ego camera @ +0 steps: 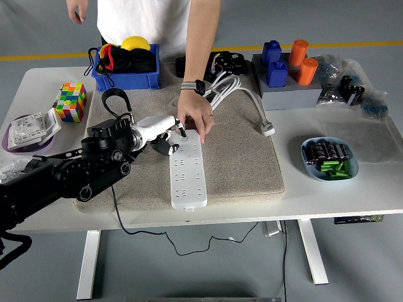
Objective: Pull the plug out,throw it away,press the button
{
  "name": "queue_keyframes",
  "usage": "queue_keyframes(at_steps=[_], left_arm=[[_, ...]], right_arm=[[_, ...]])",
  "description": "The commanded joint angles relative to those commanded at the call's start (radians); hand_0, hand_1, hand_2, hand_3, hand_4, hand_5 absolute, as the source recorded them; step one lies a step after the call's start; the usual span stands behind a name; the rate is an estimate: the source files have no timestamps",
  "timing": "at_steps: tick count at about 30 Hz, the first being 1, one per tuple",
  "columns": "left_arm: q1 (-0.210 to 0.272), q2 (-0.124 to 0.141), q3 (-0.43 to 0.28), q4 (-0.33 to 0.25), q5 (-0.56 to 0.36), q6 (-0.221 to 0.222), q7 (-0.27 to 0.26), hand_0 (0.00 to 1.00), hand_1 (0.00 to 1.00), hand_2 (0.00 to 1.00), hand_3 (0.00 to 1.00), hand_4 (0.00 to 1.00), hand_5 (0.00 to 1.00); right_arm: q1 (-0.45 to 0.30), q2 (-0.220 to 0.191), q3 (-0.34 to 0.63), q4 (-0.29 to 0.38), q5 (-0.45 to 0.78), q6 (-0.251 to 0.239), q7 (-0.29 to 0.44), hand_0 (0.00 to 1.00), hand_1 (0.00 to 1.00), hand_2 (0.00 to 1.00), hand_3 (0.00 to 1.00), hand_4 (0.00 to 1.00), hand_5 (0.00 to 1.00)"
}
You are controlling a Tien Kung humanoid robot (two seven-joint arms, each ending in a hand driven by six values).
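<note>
Right now the left hand point(165, 133) reaches in over the tan mat point(239, 157) and sits at the far end of the white power strip point(187, 170). Its fingers are nearly closed and hold nothing, with one fingertip at the button on the strip. A person's hand point(196, 117) presses down on the strip's far end just beside the robot's fingers, apparently holding it steady. The right arm is not visible.

The strip lies lengthwise on the mat, its near end pointing toward the table's near edge; a white cable point(234, 88) with a loose plug end point(268, 129) lies on the mat to the right, well apart.

By my reading, the last step is under way: pressing the button. The next move calls for finishing the press while the strip is held down, then lifting the finger off. The button's spot on the strip is at the far end, by the robot's fingertip.
</note>
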Motion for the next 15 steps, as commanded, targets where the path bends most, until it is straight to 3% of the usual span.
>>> queue_keyframes(at_steps=[15], left_arm=[[-0.016,-0.005,0.029,0.011,-0.031,-0.017,0.011,0.097,0.002,0.024,0.667,0.566,0.044]], right_arm=[[0.000,-0.001,0.000,0.000,0.002,-0.001,0.001,0.749,0.666,0.656,0.621,0.671,0.511]])
